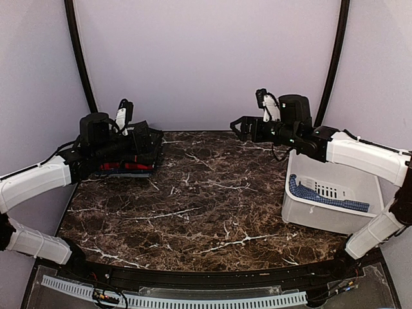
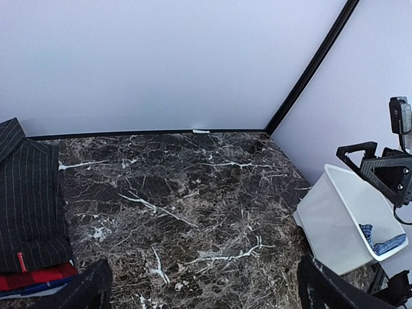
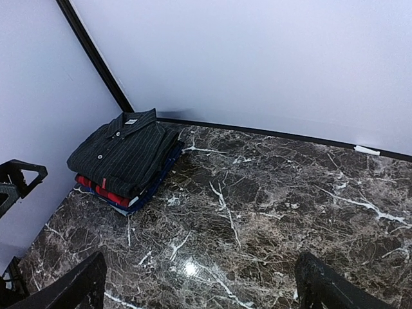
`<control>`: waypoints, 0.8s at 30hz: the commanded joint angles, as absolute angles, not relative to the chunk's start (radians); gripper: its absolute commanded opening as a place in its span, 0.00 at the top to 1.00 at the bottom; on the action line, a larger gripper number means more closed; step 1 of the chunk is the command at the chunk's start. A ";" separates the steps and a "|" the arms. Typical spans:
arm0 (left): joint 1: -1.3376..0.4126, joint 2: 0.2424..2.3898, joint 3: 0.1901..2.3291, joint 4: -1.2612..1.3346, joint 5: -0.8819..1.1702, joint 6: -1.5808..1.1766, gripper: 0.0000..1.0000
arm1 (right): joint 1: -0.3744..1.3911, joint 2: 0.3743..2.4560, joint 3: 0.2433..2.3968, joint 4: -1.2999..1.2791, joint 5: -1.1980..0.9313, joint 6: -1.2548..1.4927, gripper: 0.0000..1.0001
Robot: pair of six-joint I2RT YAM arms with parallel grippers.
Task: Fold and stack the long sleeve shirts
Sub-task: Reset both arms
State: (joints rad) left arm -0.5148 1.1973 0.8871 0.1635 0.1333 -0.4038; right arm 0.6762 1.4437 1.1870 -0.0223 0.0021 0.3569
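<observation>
The tabletop (image 1: 206,206) is dark brown marble veined with white. Pale lilac walls (image 1: 206,58) close it in on three sides, and two black poles (image 1: 77,51) curve up from its far corners.

The folded shirts lie stacked in the far left corner of the tabletop. The charcoal shirt (image 3: 122,154) is on top, collar toward the back wall. The red shirt (image 3: 106,191) is under it, showing only its folded edge. A thin blue layer (what it is cannot be told) shows at the bottom of the pile. A white bin (image 1: 322,215) stands at the right edge of the tabletop with a blue checked cloth (image 1: 328,198) lying inside.

From above, the left gripper (image 1: 143,140) hangs over the stack and hides most of it, so only bits of the charcoal shirt and the red and blue edges show. The right wrist view shows the whole pile, pinstripes and small white buttons included. The left wrist view has the pile at its left border and the bin at its right, with the cloth in the bin's bottom. It also shows a red tag on the charcoal shirt's hem.

The right gripper (image 1: 241,125) hangs raised over the far right part of the tabletop, beside the bin. Both grippers have their jaws spread wide and hold nothing. In each wrist view the two fingers (image 3: 77,283) sit at the lower corners with bare marble between them.
</observation>
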 commanded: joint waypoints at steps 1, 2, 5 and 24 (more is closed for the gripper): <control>-0.518 1.182 0.885 0.195 0.129 -0.385 0.01 | 0.682 1.414 1.174 0.008 0.034 0.371 0.01; -0.518 1.182 0.885 0.195 0.129 -0.385 0.01 | 0.683 1.414 1.175 0.008 0.035 0.371 0.01; -0.518 1.183 0.885 0.194 0.129 -0.385 0.01 | 0.682 1.420 1.180 0.004 0.032 0.370 0.02; -0.518 1.182 0.888 0.192 0.130 -0.383 0.01 | 0.682 1.397 1.161 0.011 0.026 0.357 0.01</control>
State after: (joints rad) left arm -0.5148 1.1973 0.8871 0.1638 0.1329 -0.4019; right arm 0.6765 1.4269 1.1751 -0.0227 0.0200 0.3603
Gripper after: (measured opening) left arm 0.989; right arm 0.986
